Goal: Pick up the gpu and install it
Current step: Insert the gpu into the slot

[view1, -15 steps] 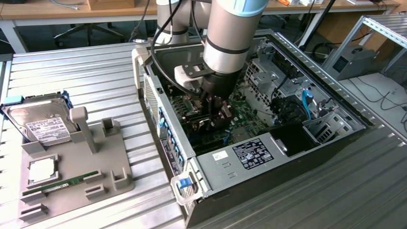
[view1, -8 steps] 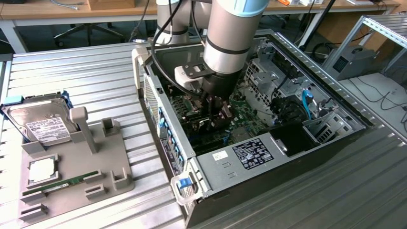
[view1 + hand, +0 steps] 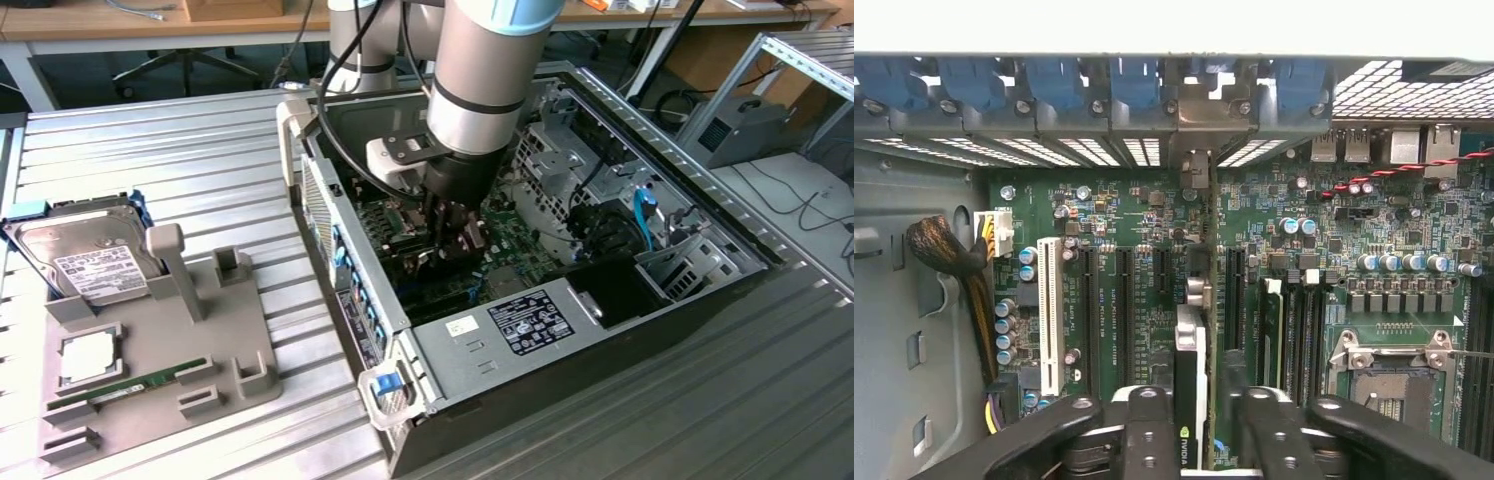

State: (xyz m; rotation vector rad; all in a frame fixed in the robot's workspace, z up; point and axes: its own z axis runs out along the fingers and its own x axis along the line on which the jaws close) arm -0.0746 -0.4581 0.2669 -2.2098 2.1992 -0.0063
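The gripper [image 3: 1199, 440] pinched the gpu [image 3: 1194, 390] edge-on between its fingers inside the computer case [image 3: 441, 345], card's long axis running along a motherboard [image 3: 1144, 250] slot toward the rear brackets.

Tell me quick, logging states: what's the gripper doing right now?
Gripper: closed on the gpu, held on edge over the motherboard slots.

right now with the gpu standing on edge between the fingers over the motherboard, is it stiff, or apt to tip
Probably stiff: the gpu is a thin flat board that shows no sag. Standing on its narrow edge over the motherboard, it would likely tip sideways if unsupported. It is likely fragile too, with bare circuitry along its edge.
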